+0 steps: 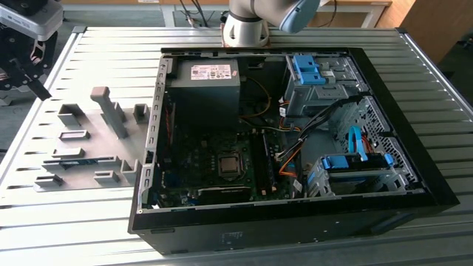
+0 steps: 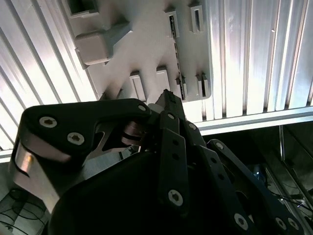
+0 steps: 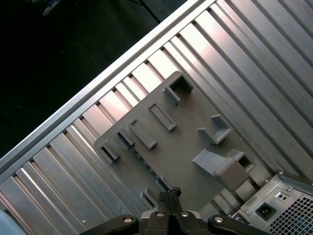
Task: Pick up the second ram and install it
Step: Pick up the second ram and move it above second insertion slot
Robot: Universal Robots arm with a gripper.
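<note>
one gripper [image 3: 169, 193] hangs over the grey holder plate [image 3: 186, 132]. in both wrist views its two fingers meet at the tips, pressed together with nothing between them. in the second wrist view the same closed tips [image 2: 168, 98] sit over the plate's edge [image 2: 146, 44]. in the exterior view the gripper [image 1: 37, 88] is high at the exterior view's left, clear of the plate and touching nothing.

there is one holder plate [image 1: 92, 124], and it lies flat on the slatted metal table [image 1: 74, 221]. one tall leaning post [image 1: 111, 111] rises from it among low blocks. in the first wrist view two long rectangular slot frames [image 3: 161, 116] stand side by side near the plate's edge.

the second ram [image 1: 81, 162] is one thin green stick. it lies lengthwise in a slot of the plate, on the plate's side nearer the exterior camera, well apart from the gripper and not held.

just beside the plate, on the exterior view's right, stands one open black computer case [image 1: 296, 227]. inside it are one power supply [image 1: 207, 83], one filled processor socket [image 1: 230, 165] on the board, and two blue drive brackets: one far [image 1: 307, 69], one near [image 1: 355, 160]. orange and black cables run between them.

behind the case stands the single arm's pale base [image 1: 247, 25].
</note>
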